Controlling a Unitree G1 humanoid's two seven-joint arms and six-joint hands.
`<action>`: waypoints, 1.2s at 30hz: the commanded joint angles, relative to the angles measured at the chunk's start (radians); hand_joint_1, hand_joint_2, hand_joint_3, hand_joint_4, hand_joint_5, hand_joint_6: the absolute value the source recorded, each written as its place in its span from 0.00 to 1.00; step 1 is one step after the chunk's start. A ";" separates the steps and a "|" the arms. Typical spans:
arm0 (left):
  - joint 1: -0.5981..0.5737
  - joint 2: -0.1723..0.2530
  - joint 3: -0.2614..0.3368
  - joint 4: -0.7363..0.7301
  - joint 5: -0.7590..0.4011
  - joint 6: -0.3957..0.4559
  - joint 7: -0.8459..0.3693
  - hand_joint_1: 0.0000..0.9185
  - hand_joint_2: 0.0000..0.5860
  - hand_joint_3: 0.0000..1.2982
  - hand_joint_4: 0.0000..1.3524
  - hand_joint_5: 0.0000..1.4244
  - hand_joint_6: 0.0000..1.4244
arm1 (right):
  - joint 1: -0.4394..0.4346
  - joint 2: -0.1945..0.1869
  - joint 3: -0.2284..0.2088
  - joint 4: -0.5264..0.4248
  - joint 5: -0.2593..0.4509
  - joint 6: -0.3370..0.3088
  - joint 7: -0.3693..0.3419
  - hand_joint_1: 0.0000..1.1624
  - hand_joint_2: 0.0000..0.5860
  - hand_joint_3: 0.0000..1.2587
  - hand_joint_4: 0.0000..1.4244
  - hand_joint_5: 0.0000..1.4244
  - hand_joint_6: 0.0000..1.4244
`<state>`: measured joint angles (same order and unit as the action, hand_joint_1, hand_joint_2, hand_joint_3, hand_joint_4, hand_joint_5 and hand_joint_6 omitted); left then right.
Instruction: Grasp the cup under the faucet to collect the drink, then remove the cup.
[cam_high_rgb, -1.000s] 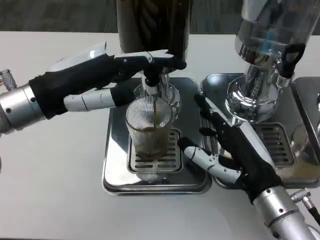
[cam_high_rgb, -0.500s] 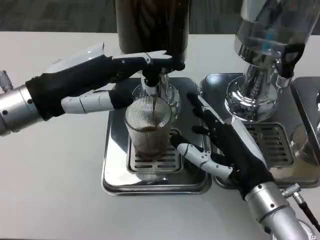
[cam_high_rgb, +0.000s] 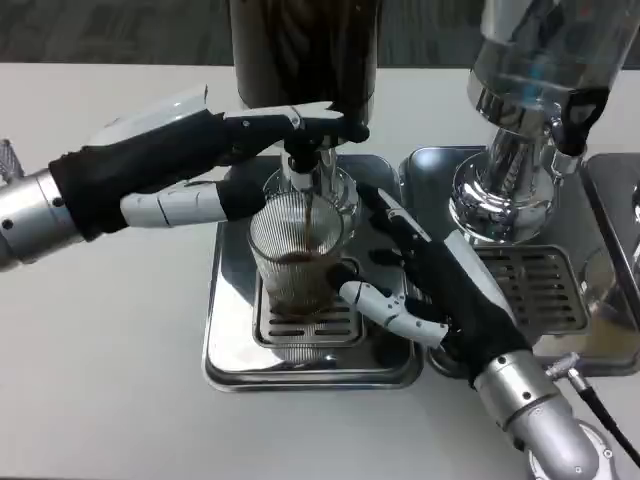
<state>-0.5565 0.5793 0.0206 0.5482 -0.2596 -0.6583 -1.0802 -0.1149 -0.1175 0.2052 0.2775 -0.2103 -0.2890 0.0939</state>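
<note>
A clear ribbed cup (cam_high_rgb: 296, 255) stands on the drip tray (cam_high_rgb: 230, 345) under the faucet (cam_high_rgb: 303, 165) of the dark drink dispenser (cam_high_rgb: 305, 50). Brown drink streams into it and fills its lower part. My left hand (cam_high_rgb: 185, 160) reaches in from the left, its fingers pressing on the faucet lever (cam_high_rgb: 325, 125) above the cup. My right hand (cam_high_rgb: 435, 285) is spread beside the cup's right side, its thumb close to the cup's base and its fingers up by the rim; whether it touches the glass is unclear.
A second dispenser (cam_high_rgb: 535, 90) with a chrome base stands to the right on its own drip tray (cam_high_rgb: 530, 280), close behind my right hand. Bare white table (cam_high_rgb: 100, 340) lies to the left and front.
My right hand has moved slightly left toward the cup, from close by to right beside it. The drink level has risen slightly. My left hand stays on the lever.
</note>
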 joint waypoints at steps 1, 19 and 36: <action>0.015 0.014 -0.008 -0.015 0.013 0.007 -0.010 0.00 0.12 0.15 0.05 0.04 0.04 | -0.023 0.013 0.004 0.017 -0.002 -0.019 -0.007 0.46 0.39 0.04 0.02 0.03 0.12; 0.020 0.027 0.005 -0.022 0.013 0.014 -0.001 0.00 0.12 0.15 0.05 0.04 0.04 | -0.071 0.034 0.004 0.087 0.002 -0.030 -0.001 0.46 0.39 0.04 0.02 0.03 0.12; 0.011 0.044 0.052 0.017 0.017 -0.013 0.044 0.00 0.13 0.15 0.05 0.04 0.04 | -0.117 0.048 0.006 0.164 -0.003 -0.066 -0.012 0.45 0.42 0.05 0.02 0.04 0.13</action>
<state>-0.5520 0.6079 0.0562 0.5506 -0.2386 -0.6609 -1.0474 -0.2154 -0.0779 0.2094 0.4316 -0.2104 -0.3284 0.0929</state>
